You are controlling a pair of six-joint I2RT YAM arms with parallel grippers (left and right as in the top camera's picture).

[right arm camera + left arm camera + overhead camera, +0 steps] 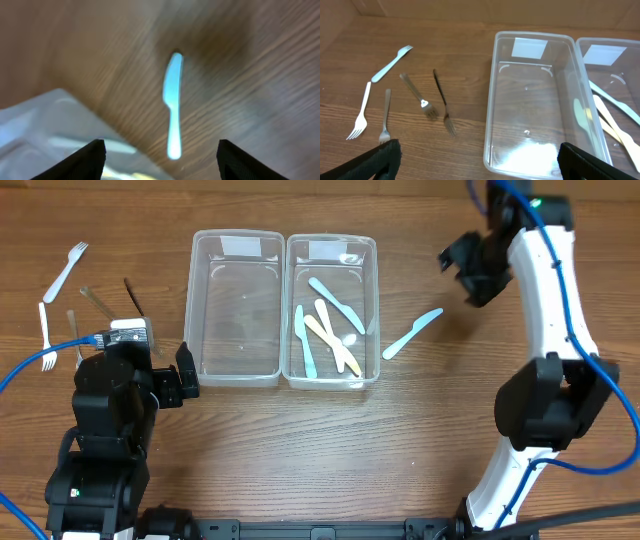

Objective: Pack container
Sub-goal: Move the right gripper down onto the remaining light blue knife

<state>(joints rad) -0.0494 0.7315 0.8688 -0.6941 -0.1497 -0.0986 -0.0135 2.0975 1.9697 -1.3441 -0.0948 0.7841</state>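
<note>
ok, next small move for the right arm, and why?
Probably lower the right gripper onto the light blue plastic knife: it lies outside the clear plastic container holding the other knives, and the jaws stand open, empty, aimed at it.

The table [300, 440] is of brown wood, its grain running from left to right. Behind its far edge, the left wrist view shows a plain tan board [445, 7] standing upright. The light on the table is soft and even.

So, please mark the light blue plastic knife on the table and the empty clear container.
Light blue plastic knife [412, 335]: overhead view, its middle.
Empty clear container [235, 320]: overhead view, bare floor.
</note>
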